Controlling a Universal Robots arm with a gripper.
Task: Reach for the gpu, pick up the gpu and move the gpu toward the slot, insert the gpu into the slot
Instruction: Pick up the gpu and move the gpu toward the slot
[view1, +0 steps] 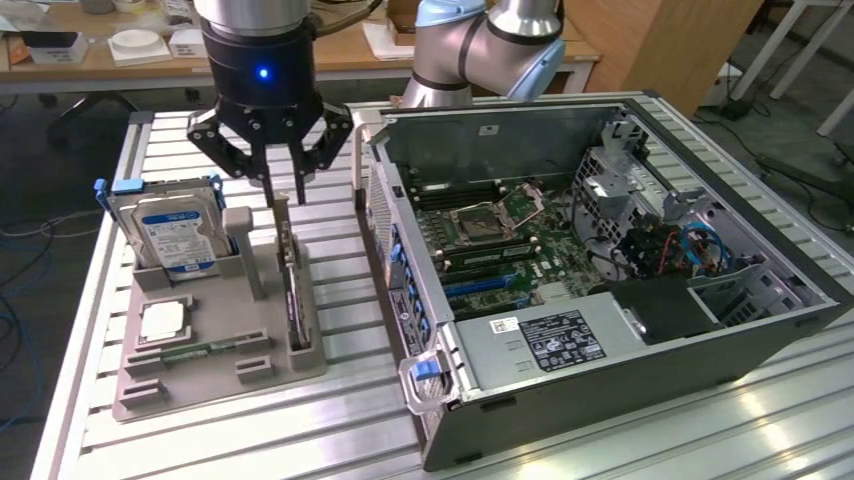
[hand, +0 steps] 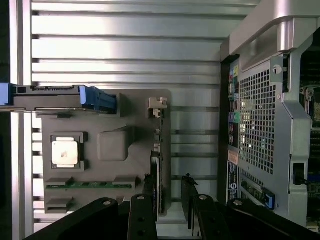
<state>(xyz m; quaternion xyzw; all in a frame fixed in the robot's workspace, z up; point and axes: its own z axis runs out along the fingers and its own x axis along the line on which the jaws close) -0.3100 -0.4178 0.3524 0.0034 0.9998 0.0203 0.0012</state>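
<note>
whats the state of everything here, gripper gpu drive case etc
gripper: open, poised over the gpu, not gripping it
gpu: standing on edge in the gray holder, not lifted
hard drive: upright in the holder
processor chip: lying flat in its recess
memory stick: standing on edge in the holder
computer case: on its side, side panel off

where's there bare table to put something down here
Bare slats of the table run along the edge nearest the exterior camera, beside the grey holder and the computer case. A narrow bare strip lies between holder and case. Crowded: the holder, with hard drive, gpu and the open gripper above it.
</note>
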